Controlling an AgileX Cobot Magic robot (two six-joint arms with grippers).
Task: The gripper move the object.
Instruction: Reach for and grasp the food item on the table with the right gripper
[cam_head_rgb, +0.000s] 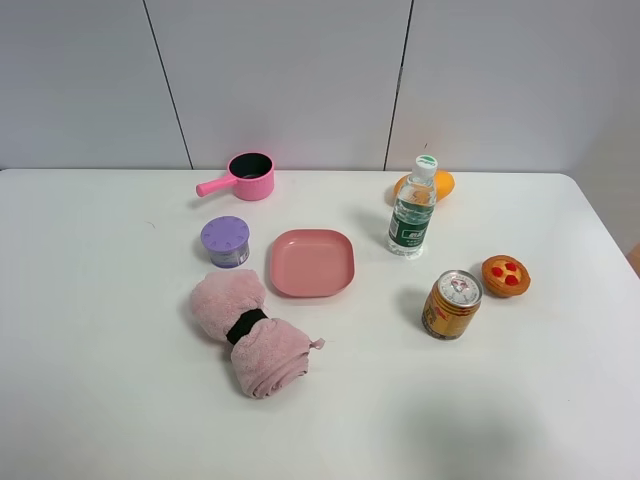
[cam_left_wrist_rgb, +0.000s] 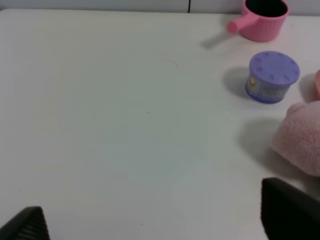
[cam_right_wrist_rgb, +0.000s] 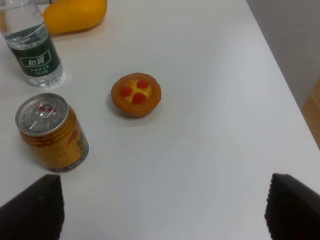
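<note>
The toy tart, orange-brown with a yellow top and red dots, sits on the white table right of the gold can. In the right wrist view the tart lies ahead of my right gripper, a clear gap away; its black fingertips stand wide apart and hold nothing. My left gripper is open and empty over bare table, with the towel roll to one side. Neither gripper shows in the exterior high view.
A water bottle stands in front of an orange fruit. A pink plate, purple-lidded jar, pink pot and pink towel roll lie centre-left. The table's right edge is near the tart.
</note>
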